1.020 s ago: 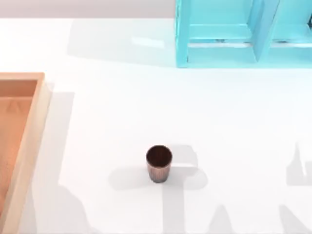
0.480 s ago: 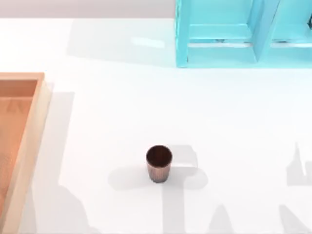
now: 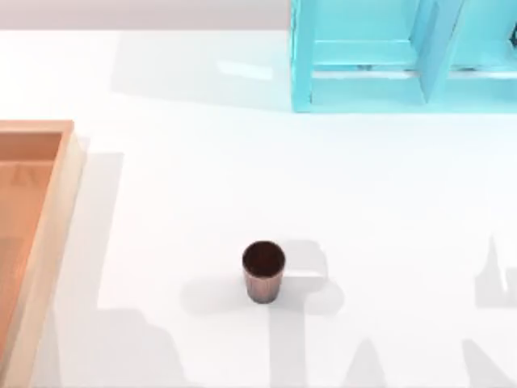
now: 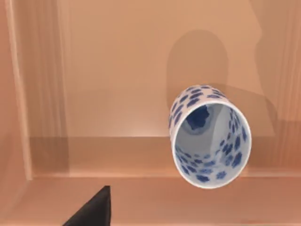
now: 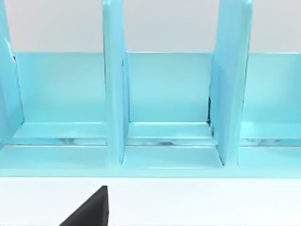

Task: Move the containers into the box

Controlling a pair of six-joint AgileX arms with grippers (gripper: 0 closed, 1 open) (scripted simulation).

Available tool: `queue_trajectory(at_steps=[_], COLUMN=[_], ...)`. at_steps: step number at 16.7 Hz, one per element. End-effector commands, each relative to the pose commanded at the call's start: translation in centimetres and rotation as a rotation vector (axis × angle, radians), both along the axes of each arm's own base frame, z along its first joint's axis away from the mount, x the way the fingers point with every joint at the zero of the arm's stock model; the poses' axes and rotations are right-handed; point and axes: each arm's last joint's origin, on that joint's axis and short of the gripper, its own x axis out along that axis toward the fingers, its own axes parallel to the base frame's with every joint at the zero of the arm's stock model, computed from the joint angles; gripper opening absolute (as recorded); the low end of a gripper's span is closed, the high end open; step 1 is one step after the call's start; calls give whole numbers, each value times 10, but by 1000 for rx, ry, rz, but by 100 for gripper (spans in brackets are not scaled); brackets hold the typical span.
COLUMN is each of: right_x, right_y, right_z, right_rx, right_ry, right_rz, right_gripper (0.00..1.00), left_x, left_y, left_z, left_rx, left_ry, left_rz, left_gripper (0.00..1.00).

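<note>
A dark reddish-brown cup (image 3: 263, 272) with a finely ribbed outer wall and a dull, wood-like finish stands on a smooth, matt white desk (image 3: 202, 202). The box (image 3: 48, 234) looks like pale wood along its thick rim, with a warmer orange-brown floor that carries a soft sheen in the left wrist view. On that floor the vase (image 4: 210, 136) appears to be glazed ceramic, glossy white with blue blotches inside and out. The turquoise shelf (image 5: 169, 108) has a painted, slightly glossy surface, its edges looking worn in places.
</note>
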Motion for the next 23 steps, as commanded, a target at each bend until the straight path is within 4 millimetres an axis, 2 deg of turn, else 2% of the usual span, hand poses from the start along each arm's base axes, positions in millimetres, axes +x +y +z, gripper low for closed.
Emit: queue_trajectory(at_steps=[4, 6, 12, 15, 17, 19, 21, 23], right_x=[0, 0, 0, 0, 0, 0, 0, 0], right_y=[0, 0, 0, 0, 0, 0, 0, 0], right_z=[0, 0, 0, 0, 0, 0, 0, 0], right_rx=[0, 0, 0, 0, 0, 0, 0, 0], right_ry=[0, 0, 0, 0, 0, 0, 0, 0], right_rz=[0, 0, 0, 0, 0, 0, 0, 0], right_gripper=[100, 100, 100, 100, 100, 100, 100, 100], left_x=[-3, -5, -1, 25, 53, 84, 108, 118], left_y=[-2, -3, -4, -18, -41, -82, -141, -211], left_z=[47, 59, 59, 60, 58, 53, 46, 36], left_rx=[3, 5, 2, -12, -21, -25, -21, -12], left_ry=[-5, -5, 0, 26, 51, 77, 99, 112], left_rz=[-1, -1, 1, 1, 1, 1, 0, -4], left_gripper=[100, 100, 100, 100, 100, 100, 100, 100])
